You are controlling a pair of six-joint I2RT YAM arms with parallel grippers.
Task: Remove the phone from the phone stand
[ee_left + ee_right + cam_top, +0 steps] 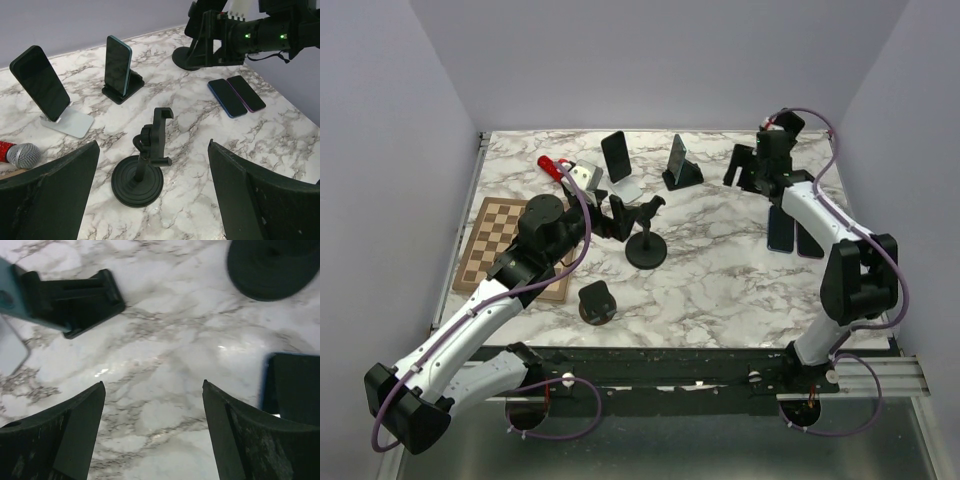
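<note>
Top view. My left gripper [612, 215] is spread wide and holds nothing, just beside the clamp stand [645, 240] mid-table. My right gripper [745, 170] is at the far right; I can't make out its jaws from here. One phone [616, 155] leans on a white stand [628, 188] near the far edge. A second phone [677, 157] sits in a wedge stand [688, 176] just right of it. Two flat phones [779, 235] lie side by side by my right forearm.

Left wrist. Fingers [50, 195] are far apart, nothing gripped; the clamp stand [150, 160] is ahead of the gap, untouched. Both phones are tilted back in their stands, screens dark.

Right wrist. Fingers [55, 435] are wide apart, with only the marble table [160, 355] between them. The wedge stand [75, 302] is at upper left, apart from the fingers. A blue flat phone [295, 390] is just beside my right finger; can't tell if it touches.
</note>
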